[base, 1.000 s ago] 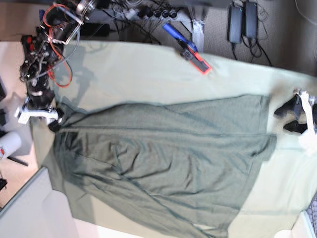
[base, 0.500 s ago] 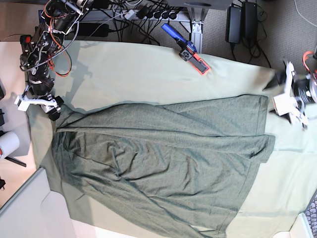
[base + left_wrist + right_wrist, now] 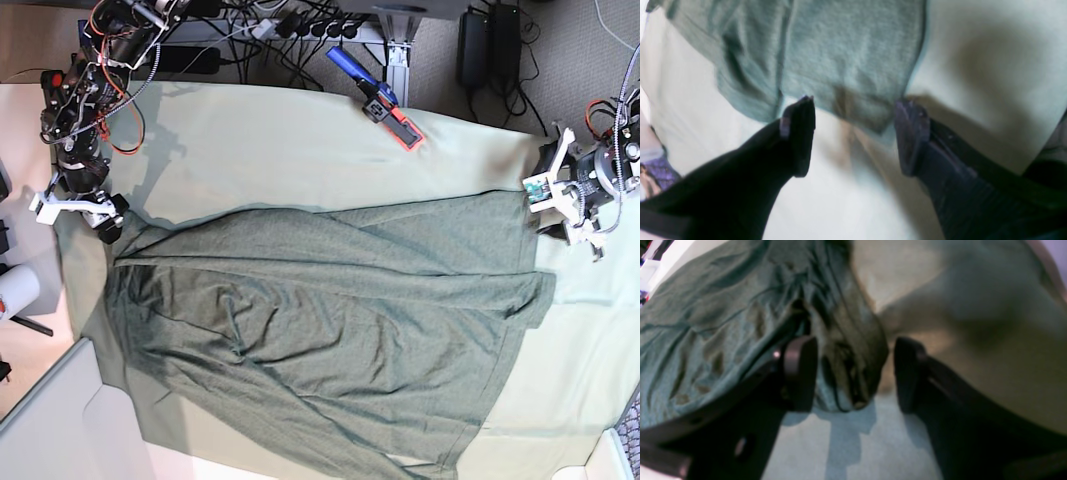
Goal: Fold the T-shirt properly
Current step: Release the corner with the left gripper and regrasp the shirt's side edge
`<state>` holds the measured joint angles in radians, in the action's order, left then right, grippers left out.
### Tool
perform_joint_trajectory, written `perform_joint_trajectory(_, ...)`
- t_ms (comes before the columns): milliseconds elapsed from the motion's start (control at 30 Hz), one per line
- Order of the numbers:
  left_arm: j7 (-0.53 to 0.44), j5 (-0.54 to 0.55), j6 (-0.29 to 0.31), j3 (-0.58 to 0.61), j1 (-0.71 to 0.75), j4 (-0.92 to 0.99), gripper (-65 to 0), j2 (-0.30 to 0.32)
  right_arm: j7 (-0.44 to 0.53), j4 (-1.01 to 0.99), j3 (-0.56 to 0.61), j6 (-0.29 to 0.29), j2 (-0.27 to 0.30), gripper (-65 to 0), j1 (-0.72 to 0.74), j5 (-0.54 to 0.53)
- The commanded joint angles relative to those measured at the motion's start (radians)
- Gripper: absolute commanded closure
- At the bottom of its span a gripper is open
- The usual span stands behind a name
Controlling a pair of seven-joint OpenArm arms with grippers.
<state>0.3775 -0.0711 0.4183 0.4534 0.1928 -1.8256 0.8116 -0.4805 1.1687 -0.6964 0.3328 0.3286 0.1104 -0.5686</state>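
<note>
1. Base view: the T-shirt [image 3: 330, 320] lies spread across the pale mint tablecloth [image 3: 290, 140], filling the centre and lower half of the frame, rumpled with diagonal creases. The right gripper [image 3: 95, 215] sits at the garment's upper-left corner; the left gripper [image 3: 552, 208] sits at its upper-right corner. A blue-and-red tool [image 3: 385, 105] rests on the cloth near the top, well apart from the shirt.

2. Left wrist view: the left gripper [image 3: 853, 133] stands wide, nothing between its jaws, straddling a shirt corner [image 3: 873, 123] that lies flat on the cloth. Only here does that corner's edge show as a thin, single layer.

3. Right wrist view: the right gripper [image 3: 850, 373] is also spread, with a bunched, ridged fold of the T-shirt [image 3: 846, 353] between the jaws but not pinched. This view alone reveals how thickly the fabric heaps there.

4. Judgement: the knit looks light, limp and non-slippery; it will sag and drag, so corners or hem edges seem the best holds.
</note>
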Motion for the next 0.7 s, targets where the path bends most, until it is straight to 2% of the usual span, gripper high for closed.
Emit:
perform_joint_trajectory(0,-0.034,0.001,-0.01,-0.007,-0.013,-0.005,-40.4,0.016,0.02,0.02,-0.005,0.011,0.018,-36.0,0.014,-0.015)
perform_joint_trajectory(67,-0.041,0.009,0.037,-0.006,-0.012,0.003,-40.4,0.013,0.02,0.02,-0.005,0.011,0.018,-36.0,0.014,-0.016)
perform_joint_trajectory(100,-0.041,0.013,0.043,-0.006,-0.012,0.005,-40.4,0.011,0.021,0.02,-0.005,0.011,0.018,-36.0,0.014,-0.016)
perform_joint_trajectory(367,-0.054,0.022,0.042,-0.006,-0.012,0.012,-39.3,-0.009,0.02,0.02,-0.005,0.011,0.018,-36.0,0.014,-0.015)
perform_joint_trajectory(533,-0.061,0.002,0.046,-0.006,-0.013,0.057,-23.2,-0.047,0.02,0.02,-0.005,0.011,0.018,-36.0,0.013,-0.015)
perform_joint_trajectory(667,-0.097,-0.001,0.09,-0.006,-0.013,0.098,-12.9,-0.047,0.02,0.02,-0.005,0.011,0.018,-36.0,0.014,-0.015)
